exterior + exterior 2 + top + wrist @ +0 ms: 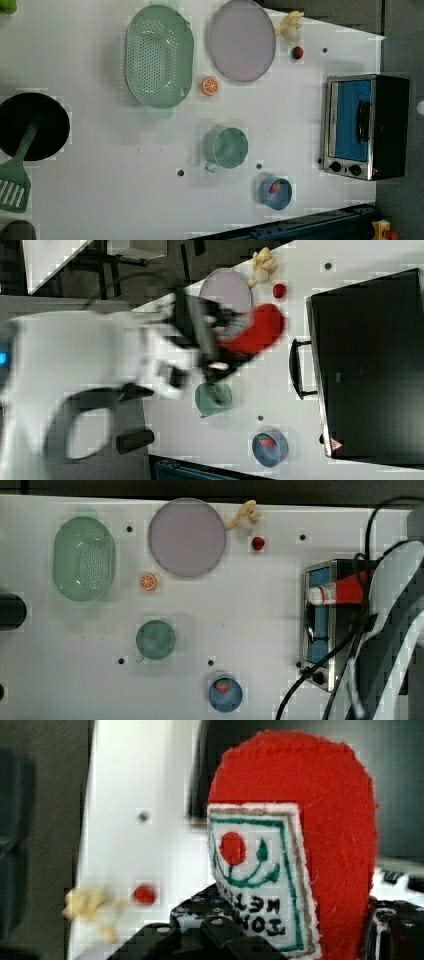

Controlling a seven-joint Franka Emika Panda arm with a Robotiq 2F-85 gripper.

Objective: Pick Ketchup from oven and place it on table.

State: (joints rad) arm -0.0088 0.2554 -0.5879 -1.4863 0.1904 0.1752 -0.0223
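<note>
Wrist view puts the Ketchup, a red felt squeeze bottle with a white stitched label, right in front of us, and we see the black gripper clamped on it, its jaws partly spread to the bottle's width with a finger at the label's lower edge. In the top view we find the bottle at the right of the frame, lying level with its white cap toward the top view's left, above the blue glass front of the boxy black toaster oven with its silver frame. The white robot arm with dark cables fills the right edge there. In the right view the red bottle sits upper centre, blurred, apart from the oven and over the flat white table.

Farther out in the top view we see a round pale purple plate at upper centre, a small red strawberry and a yellowish toy to its right, an orange slice, a green perforated colander at upper left, a green cup at centre, and a blue bowl holding a strawberry at the bottom. In the left view a black pan and green spatula lie at the left.
</note>
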